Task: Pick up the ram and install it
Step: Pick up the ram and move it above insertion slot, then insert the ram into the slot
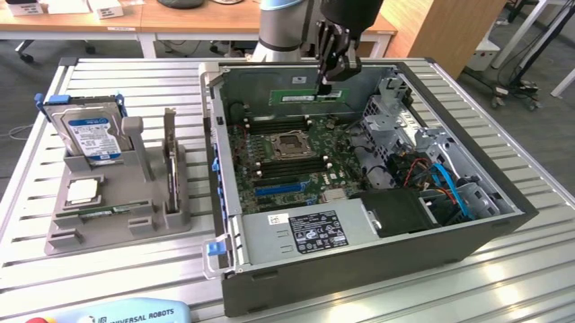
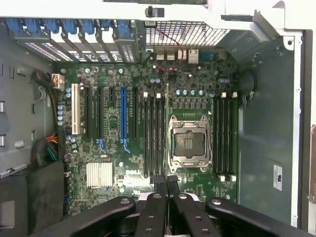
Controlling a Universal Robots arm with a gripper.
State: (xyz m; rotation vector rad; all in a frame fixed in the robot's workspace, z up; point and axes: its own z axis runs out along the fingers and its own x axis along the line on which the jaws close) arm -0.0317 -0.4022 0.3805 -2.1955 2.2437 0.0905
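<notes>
Pincer [image 1: 330, 86] clamped on ram [image 1: 303, 97], fingers [image 2: 158, 197] nearly together with only the thin stick between them. Ram held level at fingertips, jutting mostly toward exterior view's left of pincer. Pincer hangs above open computer case [image 1: 503, 222], well away from case walls. Motherboard [image 1: 279, 161] below pincer; 2 banks of memory slots [image 2: 154, 133] flank processor socket [image 2: 187, 143] beneath fingertips. Hard drive [image 1: 90, 131] upright in grey holder [image 1: 117, 232], well apart, toward exterior view's left of pincer.
</notes>
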